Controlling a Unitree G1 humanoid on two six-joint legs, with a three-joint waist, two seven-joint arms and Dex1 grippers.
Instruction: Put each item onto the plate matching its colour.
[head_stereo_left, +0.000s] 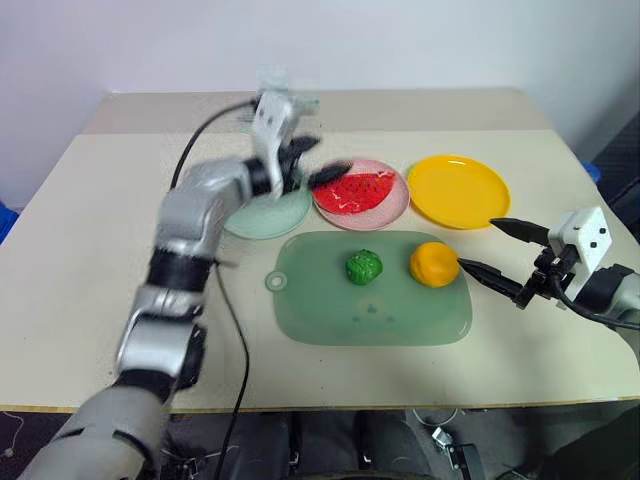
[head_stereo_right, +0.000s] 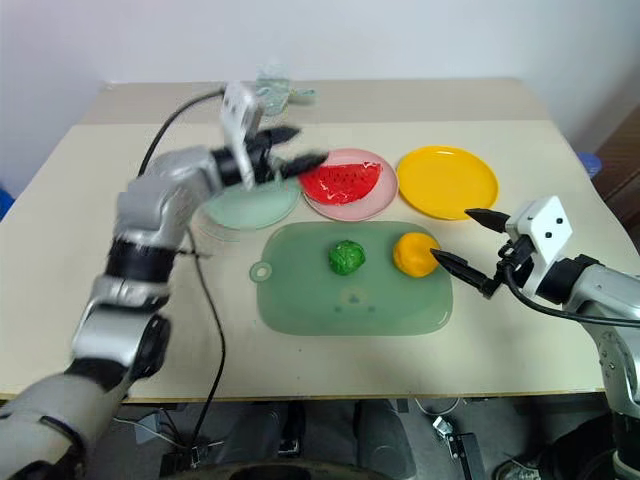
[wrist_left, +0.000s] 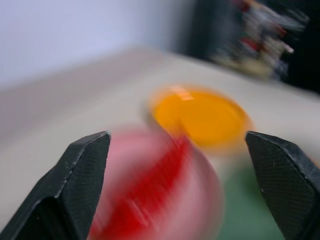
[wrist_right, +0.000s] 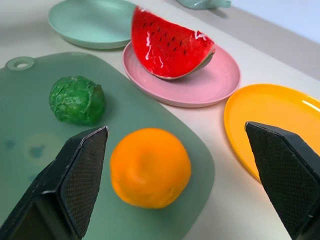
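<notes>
On pink plate (wrist_right: 210, 82): watermelon wedge (wrist_right: 167, 47) (upright) | left end effector (head_stereo_right: 290, 150) open

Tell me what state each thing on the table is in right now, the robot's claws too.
Watermelon wedge: resting on the pink plate.
Green lump: on the cutting mat, not yet sorted.
Orange fruit: on the mat, not yet sorted.
Mint plate: empty.
Yellow plate: empty.
Left gripper: open, holding nothing.
Right gripper: open, facing the orange fruit.
</notes>
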